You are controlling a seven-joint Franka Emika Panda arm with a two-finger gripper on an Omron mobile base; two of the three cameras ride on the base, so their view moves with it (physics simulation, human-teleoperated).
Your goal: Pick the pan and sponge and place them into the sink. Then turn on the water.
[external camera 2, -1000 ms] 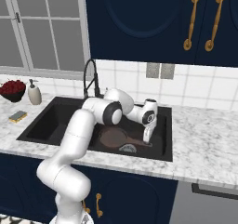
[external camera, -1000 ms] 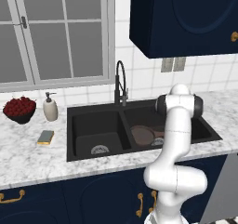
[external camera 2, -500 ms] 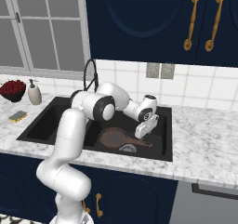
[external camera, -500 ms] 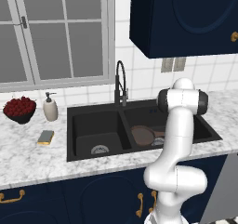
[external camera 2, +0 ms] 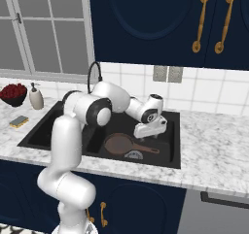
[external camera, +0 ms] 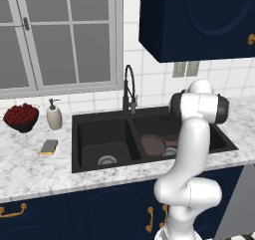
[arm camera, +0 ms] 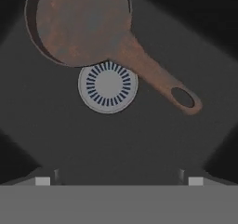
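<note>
Pan lies flat on the floor of the right basin of the sink, rim overlapping the round drain, handle toward the right side; end effector hangs just above it, fingers spread wide and holding nothing. Pan step looks unfinished. Sponge sits on the marble table left of the sink, near the soap dispenser, so a later move likely calls for a long swing left across both basins to reach it.
</note>
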